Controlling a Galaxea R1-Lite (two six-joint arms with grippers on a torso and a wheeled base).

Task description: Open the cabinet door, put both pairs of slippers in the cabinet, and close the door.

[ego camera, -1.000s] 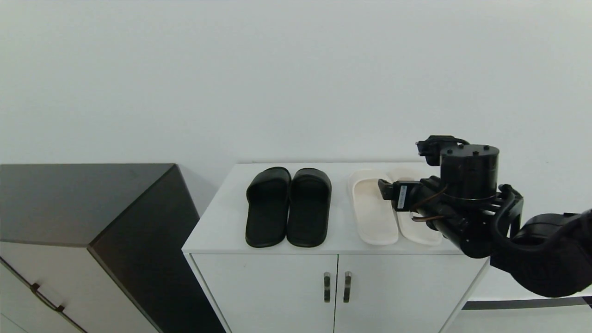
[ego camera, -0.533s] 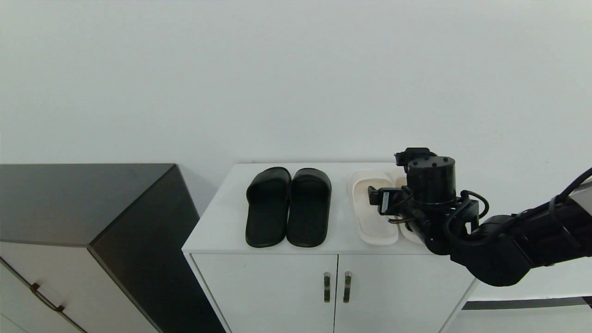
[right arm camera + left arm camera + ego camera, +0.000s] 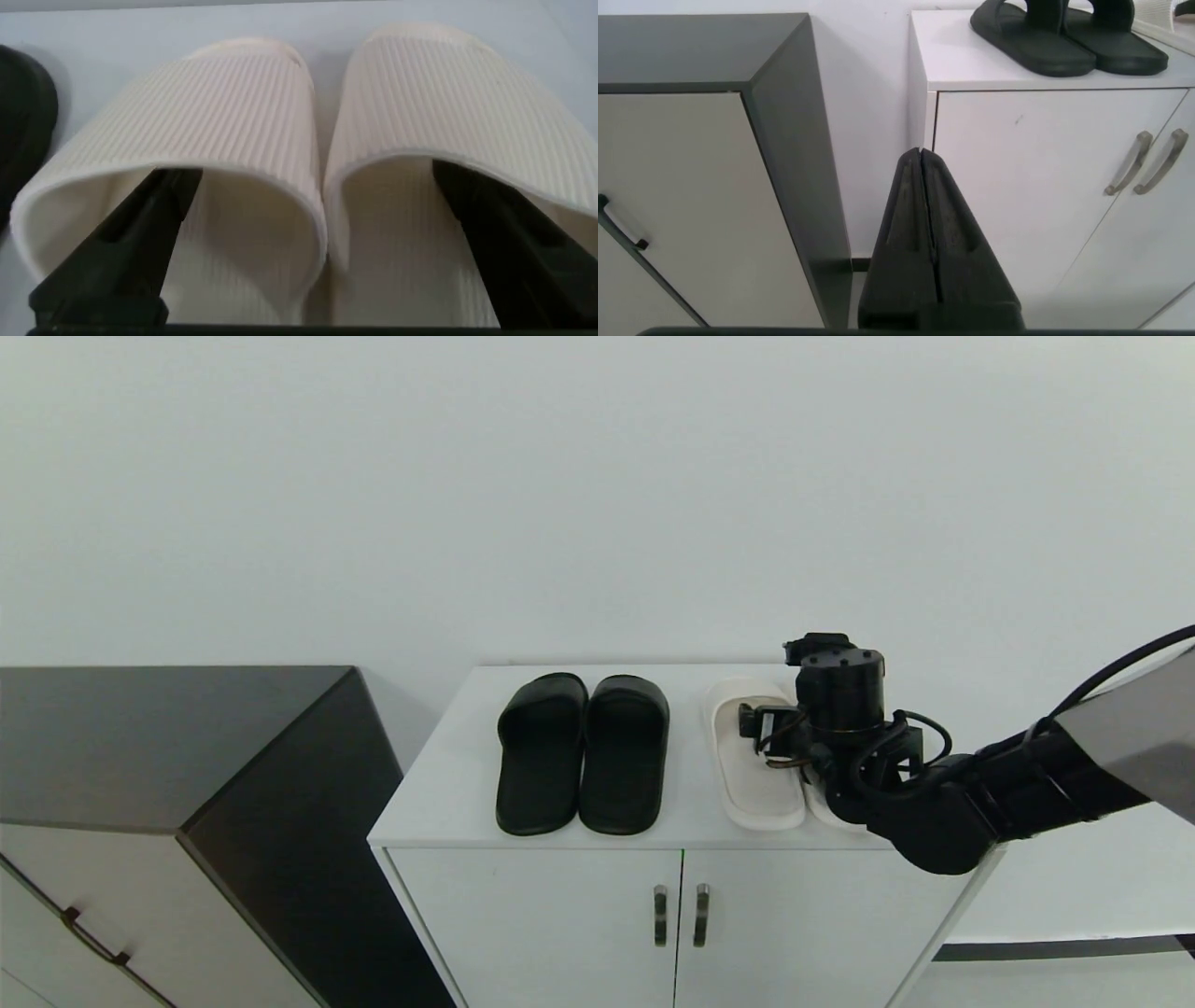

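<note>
Two white slippers point(image 3: 234, 112); right claw point(image 3: 313, 182) spread inside them.

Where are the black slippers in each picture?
Head view: black slippers on the white cabinet top, left of the white slippers.
Left wrist view: black slippers on that top, beyond the shut left claw.
Right wrist view: black slippers are a dark edge beside the white slippers.
Shared landmark: the white cabinet top.
</note>
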